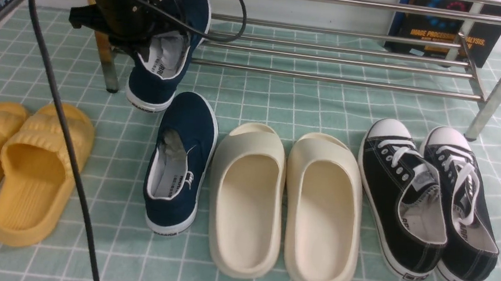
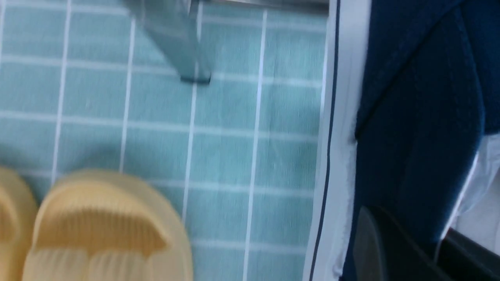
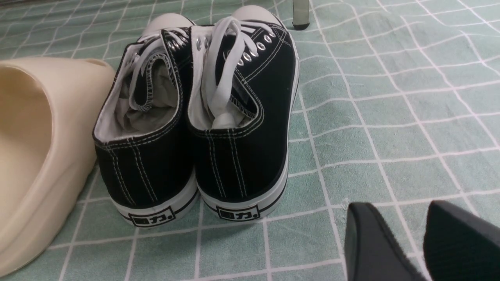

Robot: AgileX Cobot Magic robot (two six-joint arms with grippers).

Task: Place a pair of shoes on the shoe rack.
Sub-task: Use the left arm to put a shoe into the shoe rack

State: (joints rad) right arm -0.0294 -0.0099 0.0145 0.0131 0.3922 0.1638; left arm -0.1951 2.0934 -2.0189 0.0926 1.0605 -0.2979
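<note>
Plainly the left pincer is clenched on the collar of the lifted navy shoe, 1 of the 2, which hangs clear of the table with heel down and toe up. Its long axis climbs steeply toward the shoe rack, at the rack's left end, beside the rust-yellowed leg. Whether the toe touches a bar I cannot tell. The coming move, I judge, is a tip forward so the sole lies flat on the lower bars. The second navy shoe lies flat on the table, toe toward the rack, between the yellow slides and the cream slides, nearer the left arm. The right pincer is released and empty, near the black sneakers, well apart from both.
</note>
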